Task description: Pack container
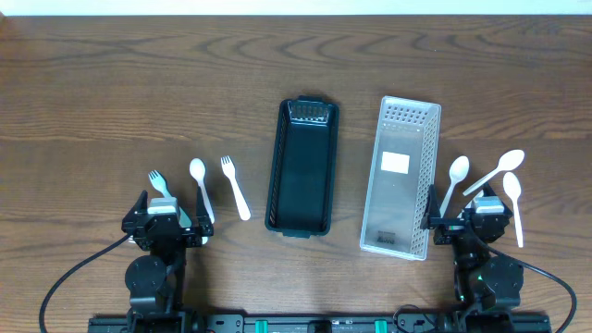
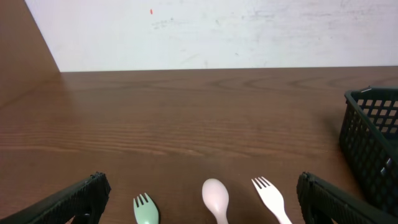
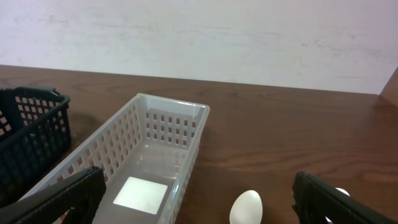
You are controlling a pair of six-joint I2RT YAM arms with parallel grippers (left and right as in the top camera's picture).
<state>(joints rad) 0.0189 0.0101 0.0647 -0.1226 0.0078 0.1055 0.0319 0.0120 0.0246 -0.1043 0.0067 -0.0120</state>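
We're at the very start: the dark wooden table [image 1: 111, 92] carries everything and nothing is packed yet. In the centre of the overhead view, the long black plastic mesh basket [image 1: 303, 166] lies empty. Just right of it, close but apart, the long white perforated plastic basket [image 1: 400, 176] holds only a pale rectangular patch [image 1: 395, 163] on its floor. Which of the two is the container to fill, I can't say.

Lower left, the left end effector [image 1: 164, 215] stands wide with nothing in it. Lower right, the right end effector [image 1: 470, 220] is the same, wide and empty.

The cutlery waits outside the baskets. At left lie a mint-green plastic fork [image 1: 159, 182], a white plastic spoon [image 1: 201, 188] and a white plastic fork [image 1: 235, 187]; at right, three white plastic spoons [image 1: 496, 171].

My call: the next move is a first pick, with the jaws squared over a thin handle lying flat on the table, then a carry to a basket.

Hard to see: both wrist views cut the utensil handles off at the bottom edge. From above, the mint fork's handle runs under the left arm.
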